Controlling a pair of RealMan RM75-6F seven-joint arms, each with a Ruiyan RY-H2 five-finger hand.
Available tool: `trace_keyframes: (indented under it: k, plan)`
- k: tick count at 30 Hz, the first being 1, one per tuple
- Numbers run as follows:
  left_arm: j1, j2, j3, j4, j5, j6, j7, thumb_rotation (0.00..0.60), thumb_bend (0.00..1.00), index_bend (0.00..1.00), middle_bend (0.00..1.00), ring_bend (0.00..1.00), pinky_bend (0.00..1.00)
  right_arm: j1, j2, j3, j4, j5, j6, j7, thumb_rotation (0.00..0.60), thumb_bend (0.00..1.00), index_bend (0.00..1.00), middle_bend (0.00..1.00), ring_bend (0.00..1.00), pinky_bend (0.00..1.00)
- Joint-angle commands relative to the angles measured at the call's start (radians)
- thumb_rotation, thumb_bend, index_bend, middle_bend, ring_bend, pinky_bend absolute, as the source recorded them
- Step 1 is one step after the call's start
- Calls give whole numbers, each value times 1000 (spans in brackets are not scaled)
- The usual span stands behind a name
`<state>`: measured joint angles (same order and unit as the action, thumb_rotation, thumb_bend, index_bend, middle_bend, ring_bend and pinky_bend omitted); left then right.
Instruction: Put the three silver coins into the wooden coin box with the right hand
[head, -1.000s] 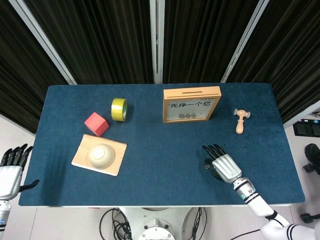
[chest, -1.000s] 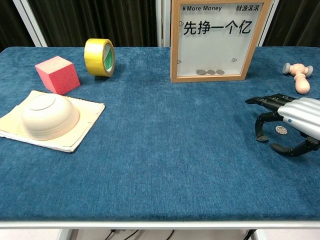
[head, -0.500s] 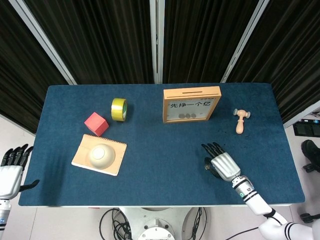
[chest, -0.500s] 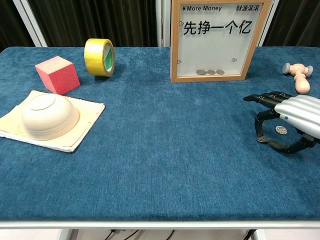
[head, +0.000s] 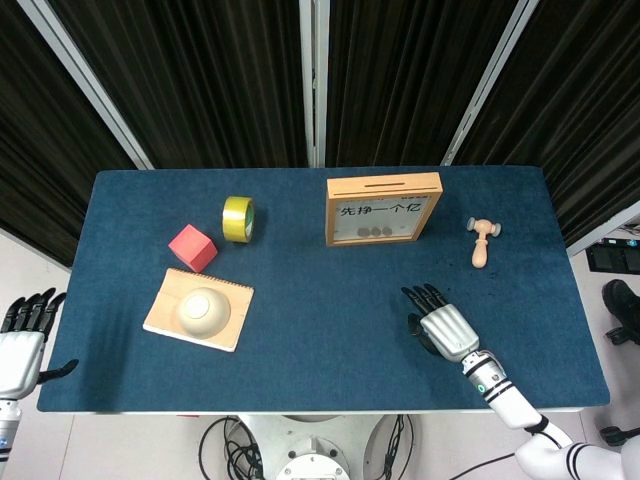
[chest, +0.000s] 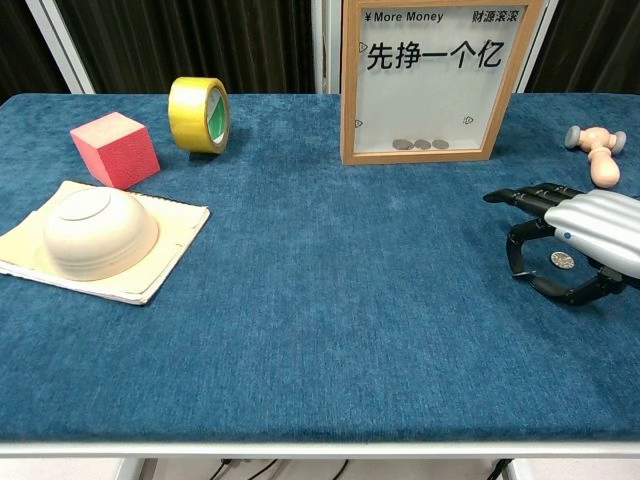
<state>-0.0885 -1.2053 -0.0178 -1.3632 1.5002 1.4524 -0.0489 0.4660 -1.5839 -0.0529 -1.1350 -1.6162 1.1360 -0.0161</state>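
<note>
- I have the right hand (chest: 585, 240) low over the near right part of the worktop (chest: 330, 300), palm down, because that is where a loose coin (chest: 563, 260) lies.
- In the chest view the coin lies flat on the blue cloth under the arch of the hand, between the thumb and the fingers (chest: 520, 245). From overhead the hand covers it, so I cannot see it there.
- The fingers are curled down towards the cloth and I see a thin coin between the thumb and finger tips; I judge the hand to be pinching a second coin, not the one on the cloth.
- A flat coin on cloth gives little edge to catch, so it takes a thumb-and-finger pinch at its rim, or a scrape to tip it up.
- The coin box (head: 383, 209) stands upright at the far side, well apart from the hand, with its slot in the top edge facing up. That is why the coin must be lifted and carried over from above.
- Through its clear front I see three coins (chest: 420, 144) lying in a row on the bottom.
- My left hand (head: 20, 340) hangs off the left edge of the worktop, fingers apart and holding nothing, since this job is the right hand's alone.
</note>
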Motion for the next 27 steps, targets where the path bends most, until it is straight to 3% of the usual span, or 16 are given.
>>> trace_keyframes:
  k: [1, 4, 15, 27]
  plan:
    - [-1, -1, 1, 2, 0, -2, -2, 600, 0, 18, 0, 0, 0, 0, -2, 0, 2, -3, 4, 2, 600, 176, 426, 0, 0, 0]
    - [-2, -3, 2, 6, 1, -4, -4, 600, 0, 18, 0, 0, 0, 0, -7, 0, 8, -8, 12, 6, 600, 179, 379, 0, 0, 0]
    - [-2, -7, 3, 18, 3, -5, -20, 600, 0, 18, 0, 0, 0, 1, -24, 1, 35, -28, 42, 29, 600, 187, 375, 0, 0, 0]
    - [-1, -5, 7, 21, 4, -8, -29, 600, 0, 18, 0, 0, 0, 4, -43, -1, 70, -45, 66, 61, 600, 300, 507, 21, 0, 0]
